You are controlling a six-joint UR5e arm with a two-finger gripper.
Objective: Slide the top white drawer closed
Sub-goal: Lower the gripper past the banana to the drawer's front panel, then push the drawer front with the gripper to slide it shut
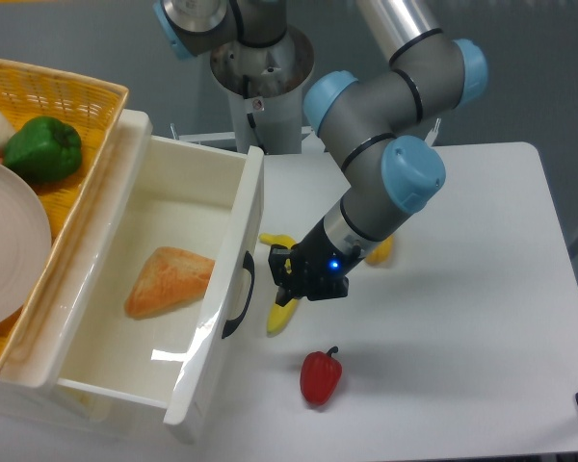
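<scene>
The top white drawer (233, 245) stands pulled open at the left, a glossy white box with a black curved handle (239, 294) on its front panel. An orange-brown pastry (169, 280) lies inside it. My gripper (279, 272) is above the table just right of the front panel, close to the handle, its dark fingers pointing toward the drawer. The fingertips are shut. It appears to hold nothing.
A yellow wicker basket (72, 101) sits on top at the left, holding a green pepper (42, 147) and a white plate (10, 250). A banana (282, 312) lies under the gripper, a red pepper (320, 375) in front, and a yellow object (380, 252) behind the arm.
</scene>
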